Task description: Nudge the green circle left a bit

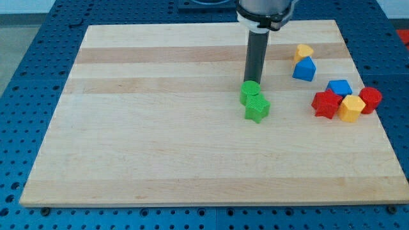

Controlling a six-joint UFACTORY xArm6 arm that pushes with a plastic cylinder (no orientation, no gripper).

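- You see my tip (254,81), a bare rod holding nothing, touching the green circle (250,93) at its 12 o'clock, mid-board, the green star (257,109) against its 5 o'clock.
- Approach step, I judge: next, bring the tip round to its 3 o'clock and push toward 9.

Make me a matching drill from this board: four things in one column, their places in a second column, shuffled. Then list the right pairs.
Things:
1. green circle
2. green star
3. my tip
4. yellow block near the view's top

Places:
A. directly above the blue block at the view's upper right
B. just below the green circle, touching it
C. right behind the green circle, on its upper edge
D. near the board's centre, between the rod and the green star

Pairs: 1-D, 2-B, 3-C, 4-A
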